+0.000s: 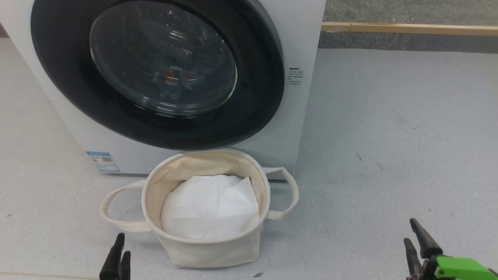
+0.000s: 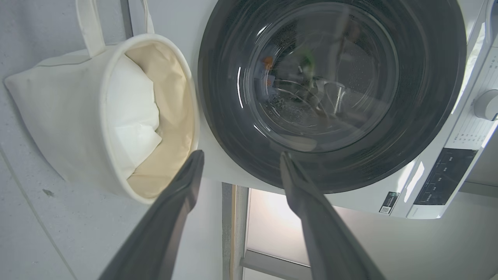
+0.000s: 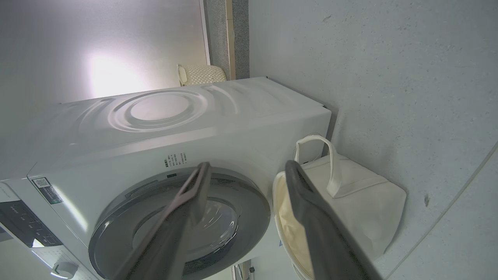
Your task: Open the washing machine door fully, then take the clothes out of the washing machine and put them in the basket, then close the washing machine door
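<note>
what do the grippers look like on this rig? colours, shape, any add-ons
The left gripper has two long, dark, tapering fingers with narrow tips. The right gripper has the same fingers, plus a bright green block at their base. In the wrist views the fingers look matte dark grey and flat-sided.

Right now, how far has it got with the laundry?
Nothing looks done. The washing machine door is shut, with the clothes behind its glass. In hand: nothing; both jaws open and empty. Left: opening the door, moving clothes into the basket, which holds just its white liner, closing up.
</note>
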Available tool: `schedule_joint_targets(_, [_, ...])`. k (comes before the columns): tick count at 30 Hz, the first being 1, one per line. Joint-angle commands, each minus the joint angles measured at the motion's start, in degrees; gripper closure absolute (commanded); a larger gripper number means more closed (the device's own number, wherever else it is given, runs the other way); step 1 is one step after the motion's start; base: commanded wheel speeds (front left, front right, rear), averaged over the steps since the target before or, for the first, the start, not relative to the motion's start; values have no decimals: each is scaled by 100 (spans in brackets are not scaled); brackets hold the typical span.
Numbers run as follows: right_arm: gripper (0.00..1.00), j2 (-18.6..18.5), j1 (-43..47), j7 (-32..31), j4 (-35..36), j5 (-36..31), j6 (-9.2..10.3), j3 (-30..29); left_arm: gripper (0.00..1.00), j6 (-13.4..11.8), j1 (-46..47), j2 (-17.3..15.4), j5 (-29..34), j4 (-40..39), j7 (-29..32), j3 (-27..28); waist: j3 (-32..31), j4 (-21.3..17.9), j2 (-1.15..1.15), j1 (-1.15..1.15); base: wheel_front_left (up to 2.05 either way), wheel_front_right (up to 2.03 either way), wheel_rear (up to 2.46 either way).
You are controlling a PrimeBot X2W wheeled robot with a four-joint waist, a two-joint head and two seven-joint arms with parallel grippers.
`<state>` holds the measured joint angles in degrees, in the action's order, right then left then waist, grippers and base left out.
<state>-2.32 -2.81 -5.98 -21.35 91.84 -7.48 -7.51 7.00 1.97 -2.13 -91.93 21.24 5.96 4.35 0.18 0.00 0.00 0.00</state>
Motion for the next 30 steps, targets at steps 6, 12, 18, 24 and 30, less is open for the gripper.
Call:
schedule_joint_targets(6, [0,-13,-228,83,169,-13,0,15,0,-67,259,-35,40,-187,-48,16,-19,20,0,10,0,0,0])
schedule_joint_targets(12, [0,-16,-298,107,211,8,0,46,0,-112,348,-58,84,-243,-99,31,-11,32,0,1,0,0,0])
schedule_joint_targets(18, [0,-41,-377,125,271,-1,0,104,0,-161,443,-99,177,-333,-165,22,-12,47,0,0,0,0,0])
schedule_joint_targets(24, [0,-91,-431,233,364,-154,0,157,0,-214,502,-151,310,-399,-204,-34,-12,61,0,0,0,0,0])
schedule_joint_targets(30, [0,-211,-488,402,517,-586,0,319,0,-192,545,-271,624,-474,-288,-198,-8,79,0,0,0,0,0])
